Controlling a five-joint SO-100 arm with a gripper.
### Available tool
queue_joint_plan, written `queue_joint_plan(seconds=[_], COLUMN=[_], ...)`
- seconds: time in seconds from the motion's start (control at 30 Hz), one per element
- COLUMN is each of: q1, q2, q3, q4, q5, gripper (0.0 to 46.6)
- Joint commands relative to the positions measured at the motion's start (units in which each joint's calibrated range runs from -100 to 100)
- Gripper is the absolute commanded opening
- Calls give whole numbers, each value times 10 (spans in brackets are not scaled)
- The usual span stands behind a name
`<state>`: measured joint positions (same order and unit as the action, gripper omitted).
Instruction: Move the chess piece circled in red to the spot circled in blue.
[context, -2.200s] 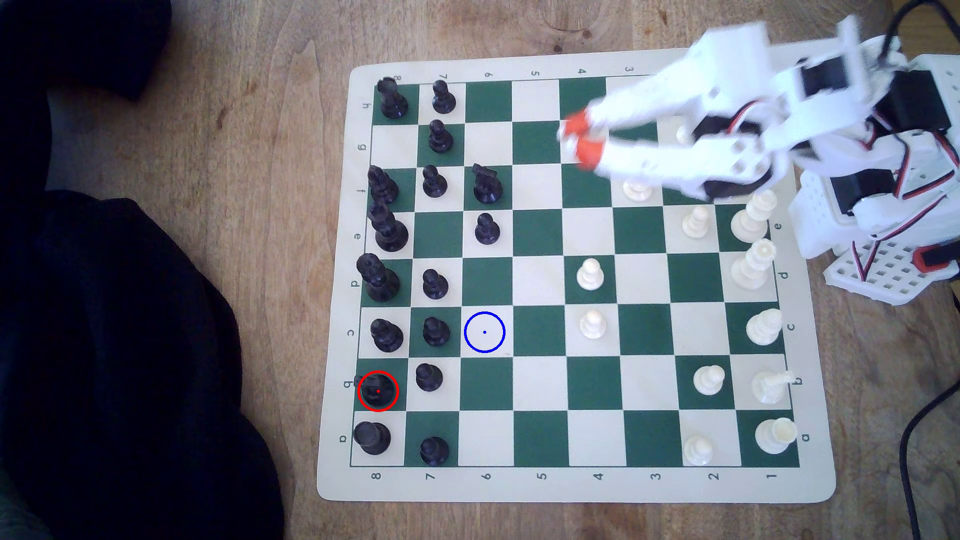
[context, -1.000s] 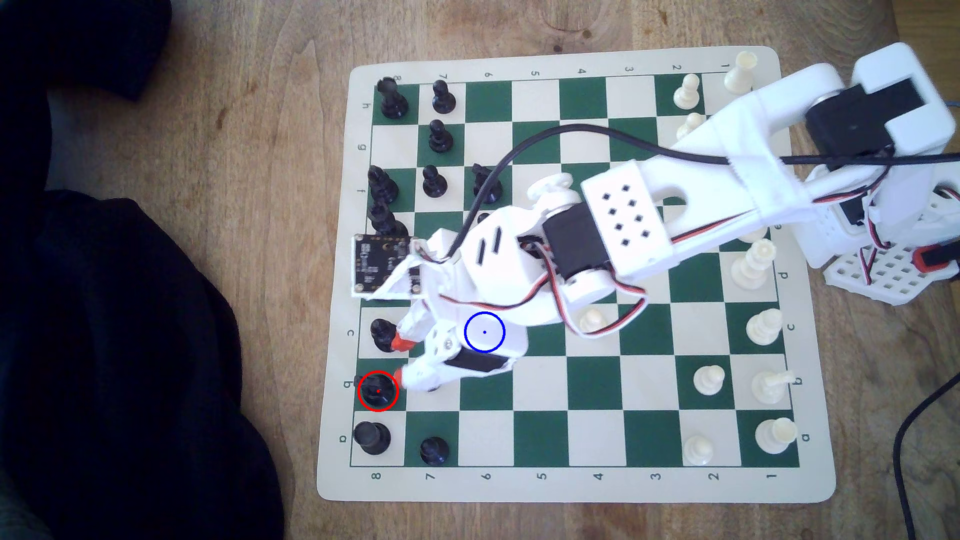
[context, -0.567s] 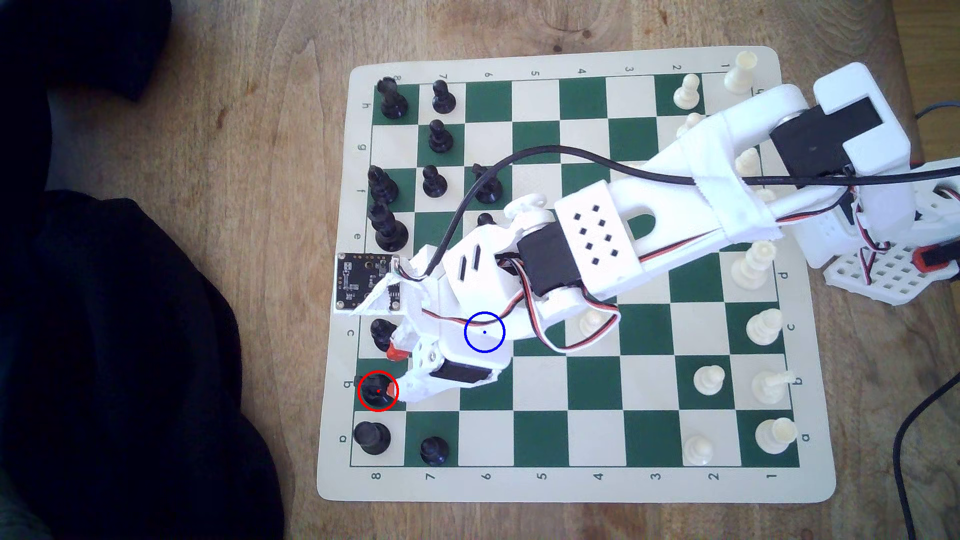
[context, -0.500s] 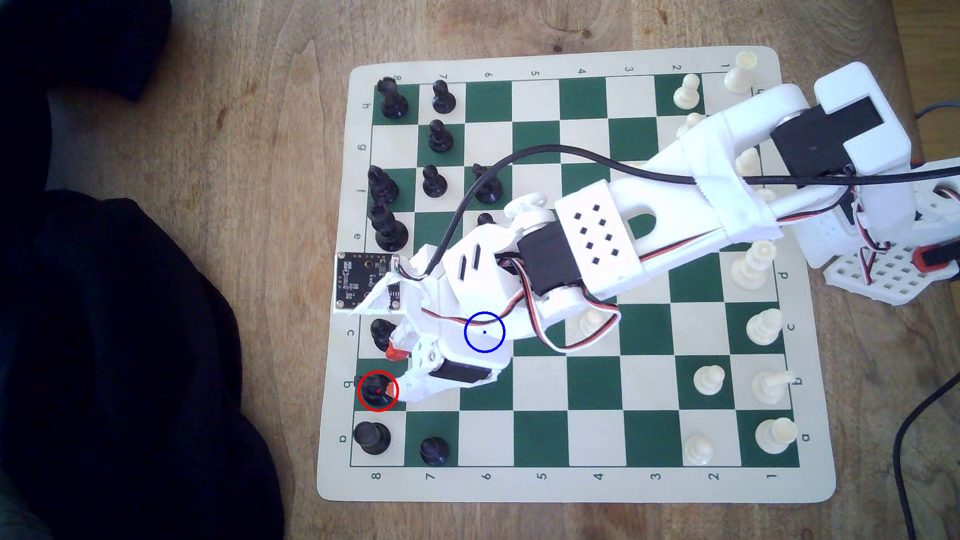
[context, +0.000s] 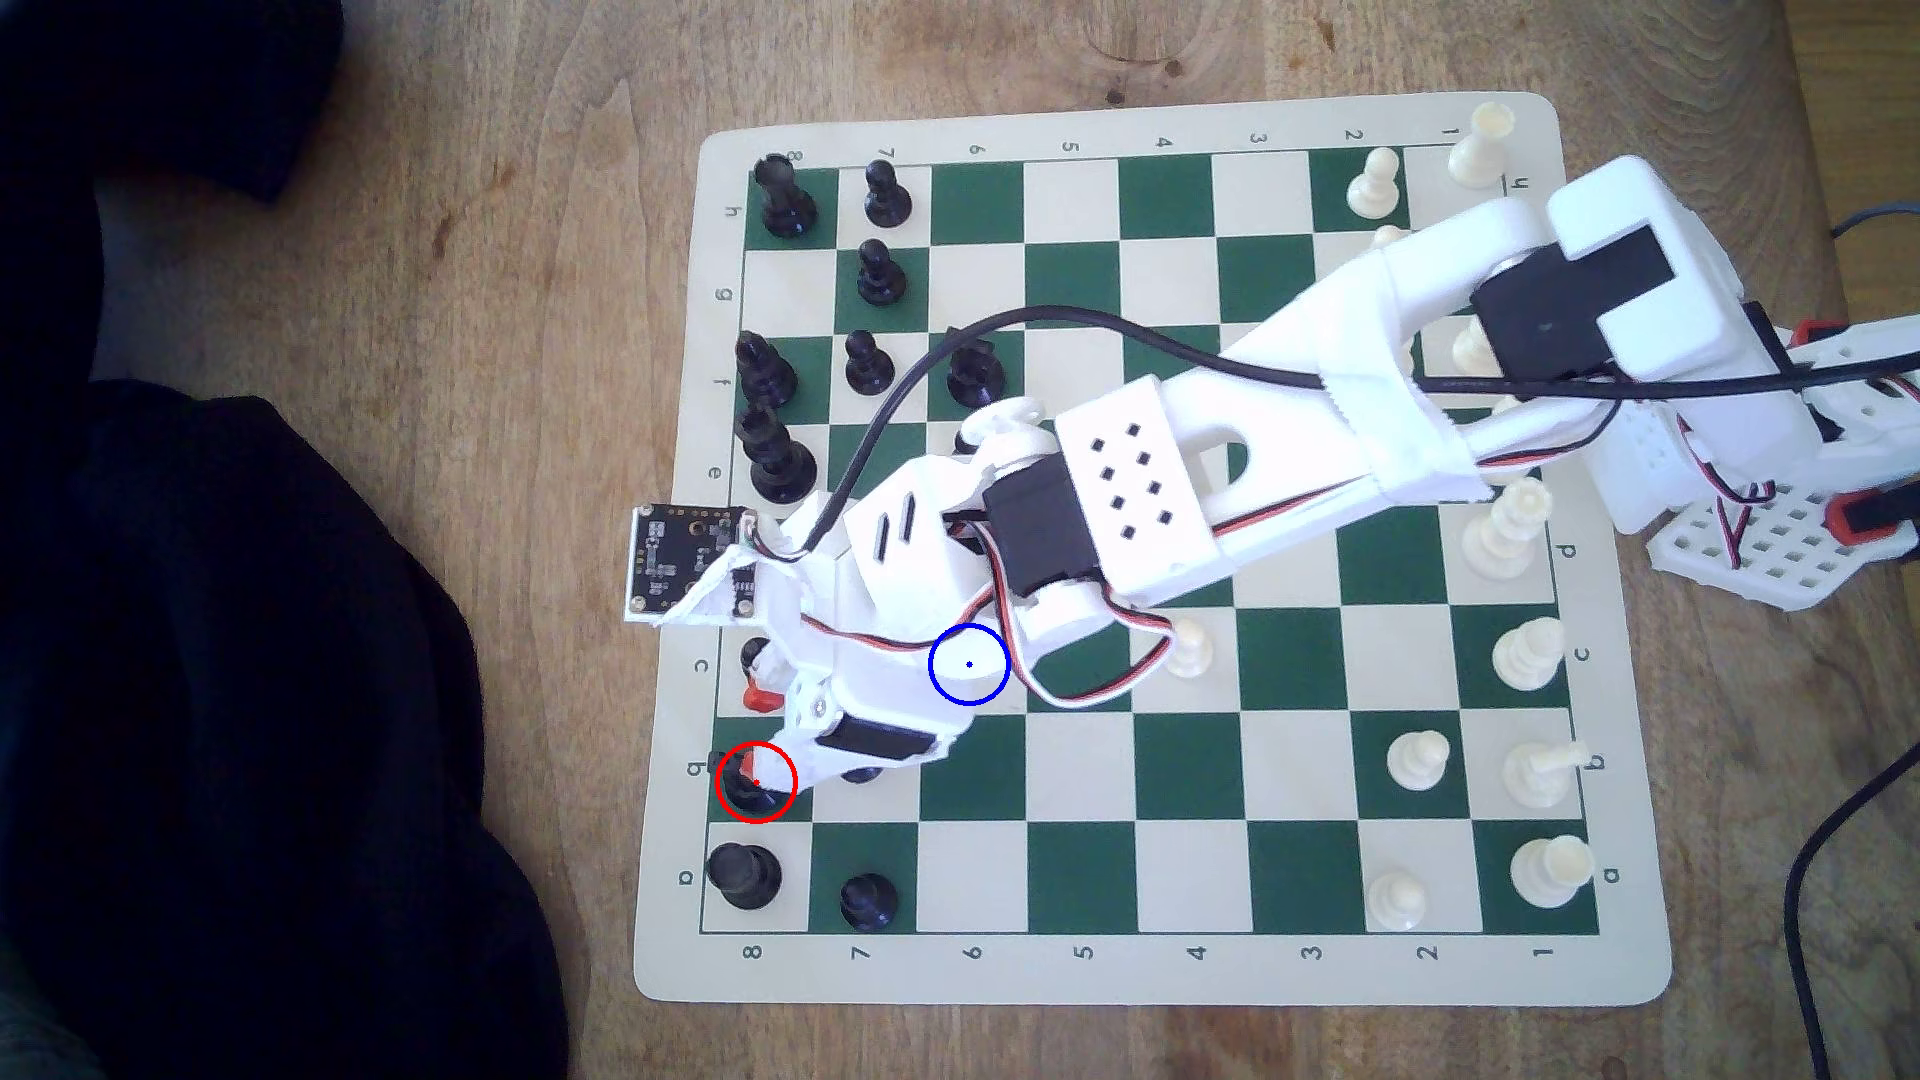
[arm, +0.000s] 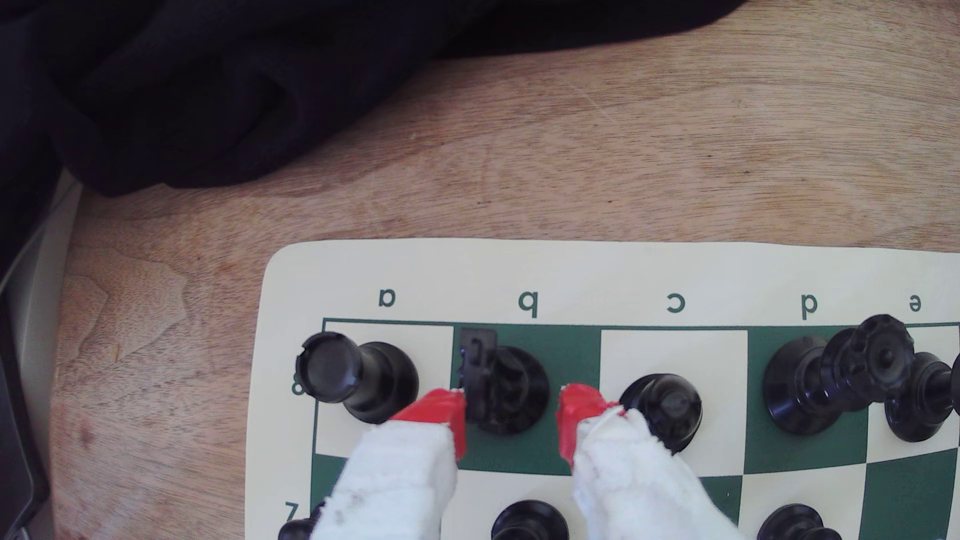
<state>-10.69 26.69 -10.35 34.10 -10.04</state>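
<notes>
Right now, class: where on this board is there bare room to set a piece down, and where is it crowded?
Free: the green and cream squares between the black pawns and the white pawns, near the numbered edge. Crowded: around the black knight, with the end effector astride it, between rook and bishop.

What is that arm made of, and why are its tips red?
The arm is white plastic with black motor blocks, red-white-black wires and one black cable. A bare circuit board sits by the wrist. The fingers are white-wrapped with red tips; why they are red isn't visible.
</notes>
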Motion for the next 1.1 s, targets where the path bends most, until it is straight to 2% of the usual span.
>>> queue_joint_plan(seconds=[0.0, 0.87, 1.07], q1=[-2, -8, -10], q2=[-11, 39, 65], q3=[-72, -153, -196], q4=[8, 35, 40], q5=[0, 1, 1], gripper=[99, 98, 78])
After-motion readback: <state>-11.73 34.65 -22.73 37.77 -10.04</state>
